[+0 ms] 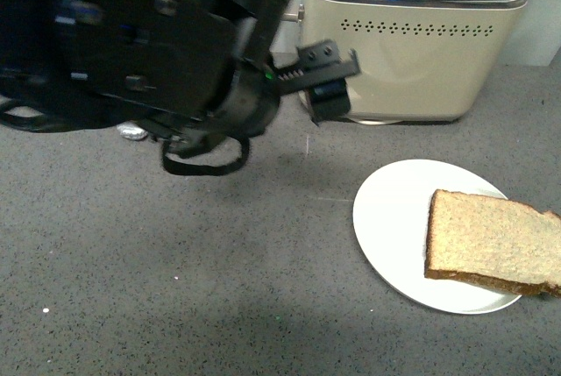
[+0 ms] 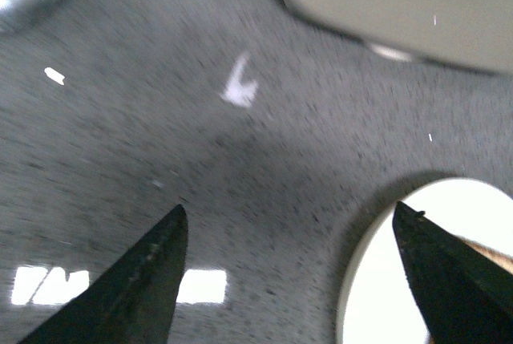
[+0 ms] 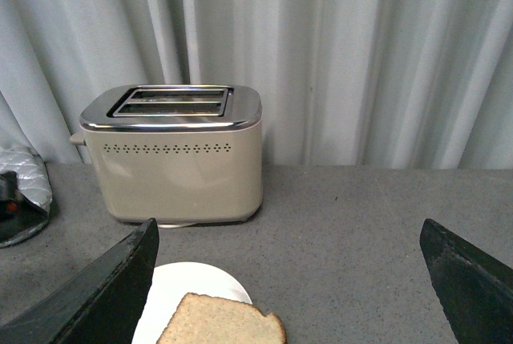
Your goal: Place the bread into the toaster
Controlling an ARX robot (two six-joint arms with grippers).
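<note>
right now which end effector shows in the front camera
The left end effector, hovering over the counter before the toaster. The right end effector appears only in its own wrist view.

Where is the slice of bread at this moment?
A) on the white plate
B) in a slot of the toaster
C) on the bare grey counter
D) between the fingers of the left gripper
A: the bread lies flat on the white plate, nearer the robot than the toaster, and the open left gripper holds nothing.
</note>
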